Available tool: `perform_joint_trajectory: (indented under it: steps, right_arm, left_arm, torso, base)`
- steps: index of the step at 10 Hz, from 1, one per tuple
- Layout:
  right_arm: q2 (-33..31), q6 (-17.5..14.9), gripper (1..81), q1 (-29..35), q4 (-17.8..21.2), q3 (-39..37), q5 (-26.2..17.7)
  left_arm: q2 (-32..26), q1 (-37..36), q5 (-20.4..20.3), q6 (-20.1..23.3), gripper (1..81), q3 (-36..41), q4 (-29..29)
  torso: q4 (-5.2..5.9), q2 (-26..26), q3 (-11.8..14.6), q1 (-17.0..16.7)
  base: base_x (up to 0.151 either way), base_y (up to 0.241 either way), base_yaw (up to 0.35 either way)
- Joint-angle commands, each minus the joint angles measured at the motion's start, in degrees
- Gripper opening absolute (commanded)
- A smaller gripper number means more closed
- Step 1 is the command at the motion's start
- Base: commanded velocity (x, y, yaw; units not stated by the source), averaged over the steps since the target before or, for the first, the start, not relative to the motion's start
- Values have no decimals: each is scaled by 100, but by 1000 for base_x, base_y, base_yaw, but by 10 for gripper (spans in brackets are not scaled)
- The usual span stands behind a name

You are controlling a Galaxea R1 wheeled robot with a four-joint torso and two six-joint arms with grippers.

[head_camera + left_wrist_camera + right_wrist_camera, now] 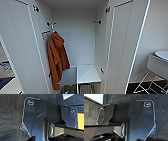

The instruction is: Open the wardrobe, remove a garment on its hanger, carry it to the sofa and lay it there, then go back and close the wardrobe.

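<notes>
Well, I cannot tell from either wrist view how my pincers stand; dark carpet floor (10, 112) lies beneath both. Ahead, the wardrobe (75, 37) stands with both doors swung wide. Inside, an orange-rust hooded garment (57, 58) hangs at its left wall (beside a white shelf (87, 73)).

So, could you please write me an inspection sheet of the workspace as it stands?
Surface: dark carpet-like floor under both wrists.
Job's things: wardrobe stands with both doors open; no maroon jacket seen inside; orange hooded garment hangs at the left of the rail.
Clutter: white shelf low down, dark items under it too blurred to name.
Hands: fingers cannot be made out.
Cables: thin dark cable crosses the left wrist plate.
Surroundings: white chair with wire legs at right.
</notes>
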Motion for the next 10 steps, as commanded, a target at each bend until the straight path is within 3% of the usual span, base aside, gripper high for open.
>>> perform_joint_trajectory:
  steps: [1,3,4,5,8,10]
  right_arm:
    - [-75,53,811,369,14,27,-416]
    - [-267,141,811,456,127,157,-416]
    - [-537,141,811,527,241,488,-416]
    - [-879,141,811,597,389,874,-407]
    - [-2079,150,811,1089,1113,1996,-372]
    - [-2727,159,811,1406,1410,2294,-345]
  left_arm:
    - [81,-243,416,2170,811,46,-1617]
    - [29,-304,451,4836,811,107,-4711]
    - [-11,-166,384,3734,811,131,-3416]
    - [-242,-366,399,5951,811,456,-6062]
    - [-1079,-638,293,6003,811,1039,-6030]
    - [-2237,-849,144,5994,811,2513,-6047]
  torso:
    - [0,0,0,1]
    - [0,0,2,1]
    - [0,0,2,1]
    - [0,0,2,1]
    - [0,0,2,1]
    - [0,0,2,1]
  base:
    - [0,0,0]
    - [0,0,0]
    - [0,0,0]
    - [0,0,0]
    - [0,0,0]
    - [0,0,0]
